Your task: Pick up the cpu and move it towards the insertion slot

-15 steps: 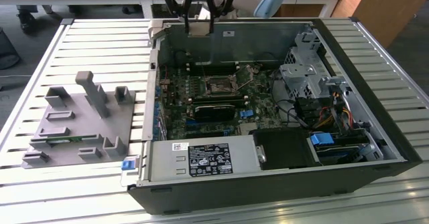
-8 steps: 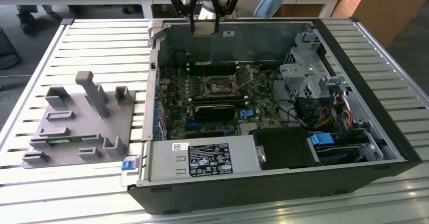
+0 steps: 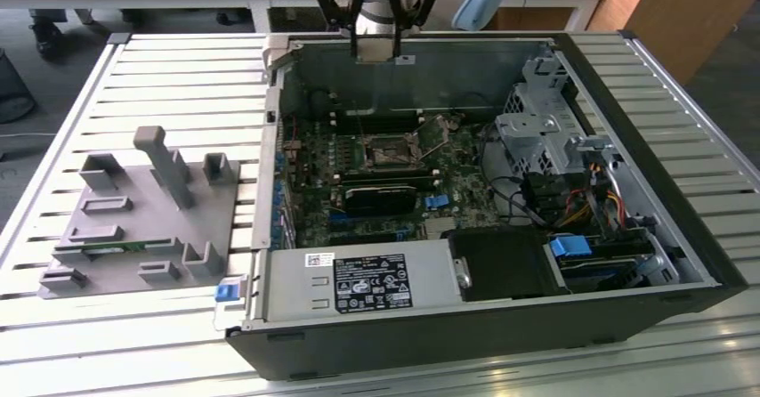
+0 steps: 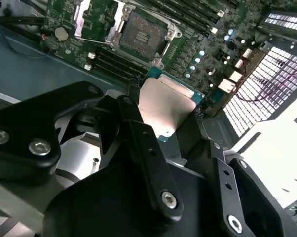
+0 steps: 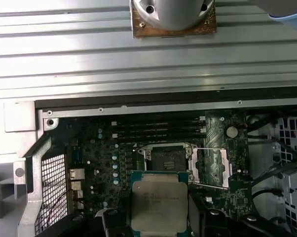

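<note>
Above the open computer case on the slatted metal desk, we see the pincer hanging over the case's far wall in the exterior view, and in both wrist views it is clamped on the cpu: a black finger presses one edge of the chip and its partner presses the opposite edge. The cpu is clear of every surface, carried in the air a little short of the insertion slot, which lies open on the green motherboard with its silvery bracket swung to one side. We judge the pick-up done and the carry toward the slot to be the step in hand; what it calls for is bringing the chip squarely over the dark centre of the socket, level and with its edges aligned to the silvery frame. The chip is a flat square, its lid a dull brushed metal with a thin greenish rim in these views. The socket's frame is silvery metal, and the board around it is dense with small components. To the exterior view's left, a grey plastic tray with upright posts sits on the desk.
</note>
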Motion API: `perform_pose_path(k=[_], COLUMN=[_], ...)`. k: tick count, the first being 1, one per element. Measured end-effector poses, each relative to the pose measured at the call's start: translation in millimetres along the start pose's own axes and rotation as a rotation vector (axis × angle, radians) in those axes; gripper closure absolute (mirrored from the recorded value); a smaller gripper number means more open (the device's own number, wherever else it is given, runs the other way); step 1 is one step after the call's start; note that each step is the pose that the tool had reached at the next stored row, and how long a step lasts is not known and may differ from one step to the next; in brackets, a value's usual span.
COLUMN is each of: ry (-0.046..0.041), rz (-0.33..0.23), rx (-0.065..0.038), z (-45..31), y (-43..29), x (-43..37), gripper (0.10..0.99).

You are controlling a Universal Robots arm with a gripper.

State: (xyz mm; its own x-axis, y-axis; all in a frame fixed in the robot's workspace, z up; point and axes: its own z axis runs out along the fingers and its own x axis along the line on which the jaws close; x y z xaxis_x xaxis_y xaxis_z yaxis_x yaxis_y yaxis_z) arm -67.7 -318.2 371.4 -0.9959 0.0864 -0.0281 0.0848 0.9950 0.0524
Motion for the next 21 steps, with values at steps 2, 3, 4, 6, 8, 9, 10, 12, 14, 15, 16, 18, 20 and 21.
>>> perform_pose_path(k=[2, 3, 4, 6, 8, 9, 10, 12, 14, 15, 16, 18, 20, 21], ry=[-0.0002, -0.0002, -0.0003, -0.0004, -0.0005, -0.0005, -0.0005, -0.0006, -0.0008, -0.0008, -0.0008, -0.0008, -0.0007, -0.0008], rz=[0.003, 0.004, 0.004, 0.007, 0.009, 0.010, 0.011, 0.012, 0.013, 0.014, 0.014, 0.014, 0.014, 0.014], rx=[0.000, 0.000, 0.000, 0.000, 0.000, 0.000, 0.000, 0.000, 0.000, 0.000, 0.000, 0.000, 0.000, 0.000], z=[0.4, 0.5, 0.7, 1.0, 1.3, 1.4, 1.5, 1.7, 1.9, 1.9, 1.9, 1.9, 1.8, 1.9], y=[0.8, 1.0, 1.4, 2.1, 2.7, 2.9, 3.1, 3.3, 3.4, 3.5, 3.5, 3.5, 3.5, 3.5], x=[-4.2, -6.3, -8.6, -12.9, -16.7, -18.7, -20.2, -22.9, -24.3, -24.6, -24.6, -24.7, -24.7, -24.7], gripper=[0.541, 0.541, 0.541, 0.541, 0.541, 0.541, 0.541, 0.541, 0.541, 0.541, 0.541, 0.541, 0.541, 0.541])
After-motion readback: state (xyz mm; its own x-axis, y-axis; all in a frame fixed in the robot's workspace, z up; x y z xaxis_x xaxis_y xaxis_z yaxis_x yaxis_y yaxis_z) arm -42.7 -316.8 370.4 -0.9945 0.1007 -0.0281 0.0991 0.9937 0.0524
